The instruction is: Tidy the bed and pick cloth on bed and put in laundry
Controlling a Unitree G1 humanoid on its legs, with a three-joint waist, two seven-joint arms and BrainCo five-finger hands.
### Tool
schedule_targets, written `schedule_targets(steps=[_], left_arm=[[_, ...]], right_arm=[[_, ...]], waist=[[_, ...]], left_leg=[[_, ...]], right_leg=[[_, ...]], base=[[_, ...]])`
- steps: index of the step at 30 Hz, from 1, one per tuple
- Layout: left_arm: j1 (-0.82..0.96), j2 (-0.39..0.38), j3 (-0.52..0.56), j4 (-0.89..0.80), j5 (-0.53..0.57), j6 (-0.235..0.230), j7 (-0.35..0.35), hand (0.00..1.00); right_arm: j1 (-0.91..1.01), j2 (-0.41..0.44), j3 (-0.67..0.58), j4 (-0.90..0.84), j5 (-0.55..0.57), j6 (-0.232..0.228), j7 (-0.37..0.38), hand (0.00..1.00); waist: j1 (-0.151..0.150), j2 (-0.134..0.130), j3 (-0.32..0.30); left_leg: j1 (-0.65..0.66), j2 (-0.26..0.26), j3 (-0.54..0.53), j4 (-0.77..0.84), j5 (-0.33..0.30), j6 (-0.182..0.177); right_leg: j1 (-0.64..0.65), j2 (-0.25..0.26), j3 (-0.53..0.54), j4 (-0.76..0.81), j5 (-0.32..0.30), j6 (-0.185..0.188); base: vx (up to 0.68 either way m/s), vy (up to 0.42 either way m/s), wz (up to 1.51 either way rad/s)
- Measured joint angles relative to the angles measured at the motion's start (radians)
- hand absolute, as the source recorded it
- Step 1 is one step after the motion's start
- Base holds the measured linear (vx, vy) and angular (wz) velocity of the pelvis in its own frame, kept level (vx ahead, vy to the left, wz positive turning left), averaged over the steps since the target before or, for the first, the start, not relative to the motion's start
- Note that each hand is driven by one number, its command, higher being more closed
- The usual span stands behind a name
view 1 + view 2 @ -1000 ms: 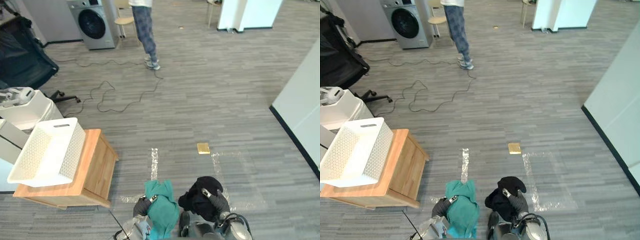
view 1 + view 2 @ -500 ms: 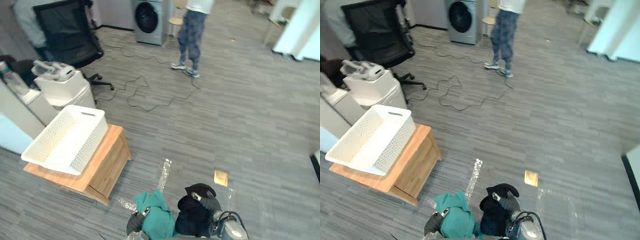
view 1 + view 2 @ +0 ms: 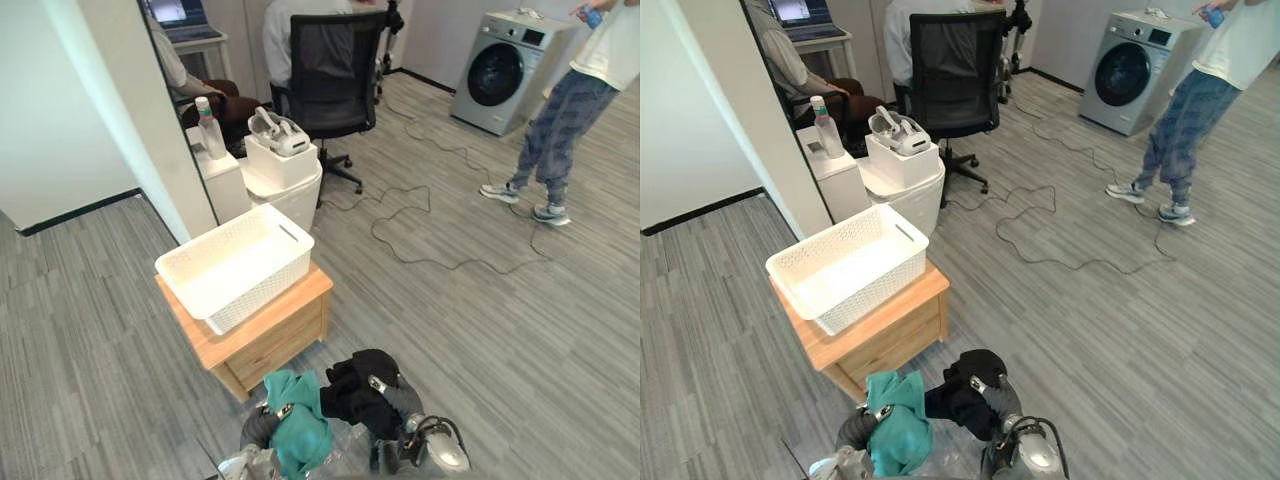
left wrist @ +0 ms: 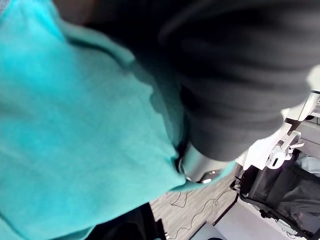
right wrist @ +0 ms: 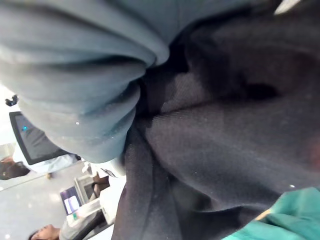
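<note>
Grey striped carpet is running under everything. Nearest, the left hand is curling its fingers round a bunched teal cloth, and just right of it the right hand is clutching a black cloth; the two bundles are touching. Just beyond, slightly left, a white basket is sitting on a wooden stand, apparently empty. Farther off, an office chair is standing, a cable is trailing across the floor, and a person is standing by a washing machine. Loose folds are hanging from both grips, so one could be snagging the basket's near rim or dropping short.
</note>
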Motion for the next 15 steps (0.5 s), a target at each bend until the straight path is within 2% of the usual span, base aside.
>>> schedule_targets(steps=[1,2,3,4,5,6,8,10,11,12,13,14,15], left_arm=[[0.004,-0.024,-0.009,-0.001,-0.009,-0.003,0.0,1.0],[-0.008,-0.034,-0.015,-0.001,-0.018,0.0,-0.004,1.0],[-0.024,-0.05,-0.015,-0.001,-0.022,0.001,-0.01,1.0],[-0.036,-0.071,-0.013,0.002,-0.022,0.003,-0.02,1.0],[-0.038,-0.08,-0.01,0.003,-0.021,0.008,-0.021,1.0],[-0.037,-0.091,-0.015,0.001,-0.021,0.018,-0.022,1.0],[-0.036,-0.09,-0.019,-0.004,-0.021,0.024,-0.022,1.0],[-0.036,-0.089,-0.014,-0.027,-0.022,0.024,-0.02,1.0],[-0.036,-0.092,-0.015,-0.042,-0.022,0.025,-0.02,1.0],[-0.038,-0.096,-0.015,-0.05,-0.021,0.025,-0.02,1.0],[-0.038,-0.097,-0.016,-0.052,-0.021,0.025,-0.021,1.0],[-0.032,-0.096,-0.014,-0.054,-0.019,0.025,-0.023,1.0],[-0.029,-0.092,-0.01,-0.054,-0.013,0.026,-0.028,1.0]], right_arm=[[-0.005,-0.018,-0.002,-0.01,0.002,-0.004,-0.001,1.0],[-0.018,-0.021,-0.01,-0.007,0.001,-0.003,-0.009,1.0],[-0.026,-0.022,-0.016,-0.006,0.0,-0.002,-0.018,1.0],[-0.026,-0.027,-0.014,-0.006,0.0,-0.001,-0.022,1.0],[-0.024,-0.029,-0.013,-0.004,-0.001,0.002,-0.023,1.0],[-0.025,-0.025,-0.011,-0.003,-0.001,0.002,-0.023,1.0],[-0.034,-0.02,-0.01,-0.003,-0.003,-0.002,-0.014,1.0],[-0.041,-0.018,-0.004,-0.003,-0.012,-0.003,-0.009,1.0],[-0.04,-0.019,0.001,-0.003,-0.018,-0.002,-0.008,1.0],[-0.04,-0.018,0.004,-0.003,-0.021,-0.001,-0.007,1.0],[-0.04,-0.018,0.004,-0.003,-0.021,0.0,-0.005,1.0],[-0.041,-0.019,0.004,-0.004,-0.021,0.001,-0.002,1.0],[-0.041,-0.014,0.004,-0.004,-0.021,0.001,-0.001,1.0]], waist=[[0.008,0.028,-0.008],[0.003,0.054,-0.011],[-0.011,0.063,0.002],[-0.013,0.071,0.031],[-0.005,0.08,0.035],[0.006,0.075,0.037],[0.021,0.069,0.04],[0.02,0.066,0.04],[0.02,0.062,0.043],[0.019,0.063,0.042],[0.018,0.064,0.041],[0.02,0.081,0.032],[0.015,0.064,0.03]], left_leg=[[-0.024,0.05,0.014,0.065,-0.007,-0.012],[-0.094,0.086,0.049,0.209,0.008,-0.015],[-0.18,0.135,0.085,0.389,0.049,0.016],[-0.284,0.208,0.129,0.623,0.097,0.053],[-0.31,0.233,0.141,0.693,0.09,0.051],[-0.342,0.236,0.169,0.733,0.088,0.056],[-0.362,0.214,0.247,0.652,0.088,0.055],[-0.361,0.175,0.325,0.427,0.091,0.05],[-0.355,0.131,0.355,0.256,0.104,0.041],[-0.349,0.09,0.366,0.114,0.165,0.052],[-0.343,0.074,0.366,0.061,0.216,0.072],[-0.326,0.068,0.366,0.009,0.345,0.119],[-0.291,0.053,0.373,-0.019,0.293,0.169]], right_leg=[[0.016,0.039,-0.024,-0.02,-0.025,-0.016],[0.025,0.046,-0.043,-0.034,-0.031,-0.026],[0.054,0.053,-0.063,-0.062,-0.037,-0.038],[0.13,0.08,-0.079,-0.114,-0.032,-0.053],[0.163,0.089,-0.083,-0.13,-0.04,-0.066],[0.208,0.087,-0.073,-0.141,-0.062,-0.087],[0.246,0.084,-0.049,-0.167,-0.079,-0.091],[0.269,0.086,-0.043,-0.193,-0.078,-0.091],[0.284,0.086,-0.047,-0.195,-0.078,-0.081],[0.289,0.091,-0.05,-0.192,-0.086,-0.068],[0.294,0.096,-0.051,-0.188,-0.094,-0.057],[0.303,0.114,-0.051,-0.165,-0.128,-0.047],[0.313,0.112,-0.055,-0.122,-0.186,-0.04]], base=[[0.36,-0.325,0.24],[0.35,-0.339,0.42],[0.32,-0.326,0.63],[0.23,-0.256,0.44],[0.31,-0.253,0.1],[0.3,-0.202,-0.33],[0.32,-0.18,-0.46],[0.32,-0.088,-0.22],[0.42,-0.057,-0.04],[0.36,-0.022,-0.02],[0.33,0.033,-0.07],[0.33,0.081,0.03],[0.32,0.106,0.09]])
